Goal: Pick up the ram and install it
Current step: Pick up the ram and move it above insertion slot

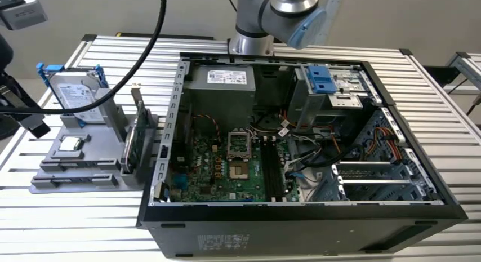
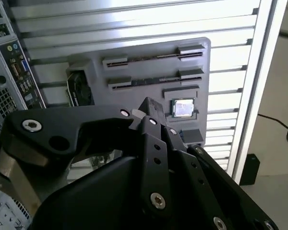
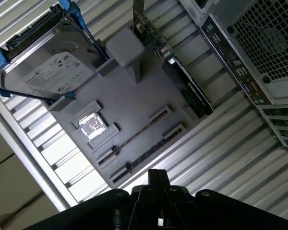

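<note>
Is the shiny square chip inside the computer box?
No, in the exterior view the square chip lies on the gray tray, outside the computer case.

My gripper (image 3: pixel 156 176) is black; the tray (image 3: pixel 144 100) grey, drive frame (image 3: pixel 77 21) blue, motherboard (image 1: pixel 218 172) green, bench (image 1: pixel 428 104) ribbed silver.

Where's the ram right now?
In the second wrist view the ram sits in a slot of the grey holder tray beside the processor chip; that tray lies outside the computer case, on the exterior view's left.
</note>
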You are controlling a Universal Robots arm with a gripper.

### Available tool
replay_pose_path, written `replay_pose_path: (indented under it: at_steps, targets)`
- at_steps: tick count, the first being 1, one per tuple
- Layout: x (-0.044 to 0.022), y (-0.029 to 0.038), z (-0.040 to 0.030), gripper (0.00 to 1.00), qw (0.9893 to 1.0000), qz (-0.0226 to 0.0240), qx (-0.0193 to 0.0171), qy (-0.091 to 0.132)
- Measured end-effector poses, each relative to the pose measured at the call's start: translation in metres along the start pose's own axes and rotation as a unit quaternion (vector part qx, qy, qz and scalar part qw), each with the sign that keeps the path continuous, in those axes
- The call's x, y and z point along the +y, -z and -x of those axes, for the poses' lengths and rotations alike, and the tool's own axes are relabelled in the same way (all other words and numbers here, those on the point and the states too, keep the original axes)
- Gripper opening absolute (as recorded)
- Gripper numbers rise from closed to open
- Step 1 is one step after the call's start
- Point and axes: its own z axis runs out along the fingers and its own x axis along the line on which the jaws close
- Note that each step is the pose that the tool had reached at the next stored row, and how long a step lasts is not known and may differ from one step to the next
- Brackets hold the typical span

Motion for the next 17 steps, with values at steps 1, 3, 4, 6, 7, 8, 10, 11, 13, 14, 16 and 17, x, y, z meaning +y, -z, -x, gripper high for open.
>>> replay_pose_path:
  at_steps: [1, 3, 4, 6, 7, 8, 10, 11, 13, 14, 16, 17]
  targets:
    - [-0.0001, -0.0005, -0.0001, 0.0, 1.0, -0.0001, -0.0002, -0.005]
    - [-0.0002, -0.0017, -0.0002, 0.0, 0.9999, -0.0002, -0.0007, -0.016]
    - [-0.0003, -0.0022, -0.0003, 0.0, 0.9998, -0.0002, -0.001, -0.021]
    - [-0.0005, -0.0033, -0.0005, 0.0, 0.9995, -0.0004, -0.0014, -0.032]
    - [-0.0006, -0.0038, -0.0005, 0.0, 0.9993, -0.0004, -0.0016, -0.037]
    - [-0.0006, -0.0043, -0.0006, 0.0, 0.9991, -0.0006, -0.0018, -0.042]
    - [-0.0008, -0.0053, -0.0008, 0.0, 0.9986, -0.0006, -0.0023, -0.052]
    - [-0.0009, -0.0059, -0.0009, 0.0, 0.9983, -0.0006, -0.0025, -0.057]
    - [-0.001, -0.0069, -0.001, 0.0, 0.9977, -0.0008, -0.003, -0.068]
    - [-0.0011, -0.0074, -0.0011, 0.0, 0.9974, -0.0008, -0.0032, -0.072]
    - [-0.0013, -0.0084, -0.0013, 0.0, 0.9966, -0.001, -0.0036, -0.082]
    - [-0.0013, -0.0089, -0.0013, 0.0, 0.9962, -0.001, -0.0038, -0.087]
